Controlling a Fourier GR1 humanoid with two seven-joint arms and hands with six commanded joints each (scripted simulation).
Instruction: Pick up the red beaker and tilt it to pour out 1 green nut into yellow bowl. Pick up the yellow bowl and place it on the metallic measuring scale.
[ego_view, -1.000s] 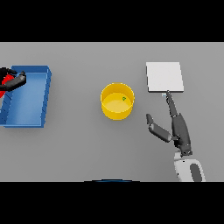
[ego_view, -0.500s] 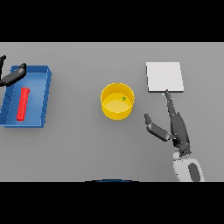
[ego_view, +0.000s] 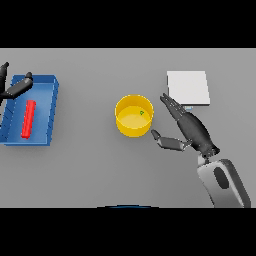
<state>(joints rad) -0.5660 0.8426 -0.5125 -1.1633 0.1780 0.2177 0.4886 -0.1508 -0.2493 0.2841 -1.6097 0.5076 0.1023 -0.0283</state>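
Yellow bowl (ego_view: 133, 116) mid-table, open grey table (ego_view: 90, 170) all round it. Right hand (ego_view: 192, 131) at bowl's 3 to 4 o'clock, fingers straight, thumb tip just beside bowl's lower right wall; narrow gap only. Metallic scale (ego_view: 188, 87) at bowl's 2 o'clock, top bare, near corner partly covered by fingers. Wide free lane from bowl toward 9 o'clock until blue tray (ego_view: 47, 107); red beaker (ego_view: 28, 119) lying flat inside. Left hand (ego_view: 14, 88) over tray's far left corner, at picture's edge.
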